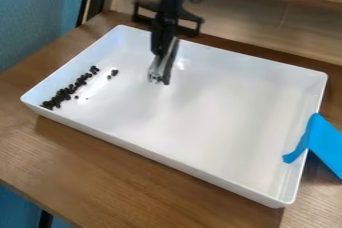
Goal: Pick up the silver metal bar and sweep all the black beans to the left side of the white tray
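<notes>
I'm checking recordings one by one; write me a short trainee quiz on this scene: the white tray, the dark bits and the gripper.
1. Multiple choice: Where do most of the dark bits lie in the white tray?
A) Along the side at the picture's left
B) In the middle
C) In the corner nearest the camera
2. True or false: The blue piece overlaps the tray's rim at the picture's right.
3. Fill in the blank: Of the dark bits and the blue piece, the gripper appears nearer to the ____.

Key: 1. A; 2. True; 3. dark bits
</notes>
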Tool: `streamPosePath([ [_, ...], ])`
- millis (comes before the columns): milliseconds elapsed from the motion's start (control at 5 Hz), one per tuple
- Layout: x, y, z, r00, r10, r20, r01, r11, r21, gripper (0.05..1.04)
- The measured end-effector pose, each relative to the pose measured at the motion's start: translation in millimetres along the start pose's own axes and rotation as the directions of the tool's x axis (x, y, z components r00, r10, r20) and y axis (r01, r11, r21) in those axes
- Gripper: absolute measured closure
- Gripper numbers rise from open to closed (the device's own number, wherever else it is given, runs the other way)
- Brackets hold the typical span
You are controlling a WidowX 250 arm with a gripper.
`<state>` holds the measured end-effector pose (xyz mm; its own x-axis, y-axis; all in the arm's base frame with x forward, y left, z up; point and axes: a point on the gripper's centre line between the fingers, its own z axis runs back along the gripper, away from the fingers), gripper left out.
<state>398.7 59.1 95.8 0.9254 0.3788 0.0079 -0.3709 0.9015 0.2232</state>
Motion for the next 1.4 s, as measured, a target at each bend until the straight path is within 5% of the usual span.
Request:
streamPosePath([
  [400, 9, -10, -32, 1.000, 0.026, 0.014, -0.027, 0.999, 0.047, 1.017],
  [1000, 27, 57, -57, 0.989, 0.136, 0.056, -0.139, 0.990, 0.038, 1.016],
  [1400, 25, 106, -67, 0.981, 0.183, 0.068, -0.188, 0.979, 0.083, 1.017],
])
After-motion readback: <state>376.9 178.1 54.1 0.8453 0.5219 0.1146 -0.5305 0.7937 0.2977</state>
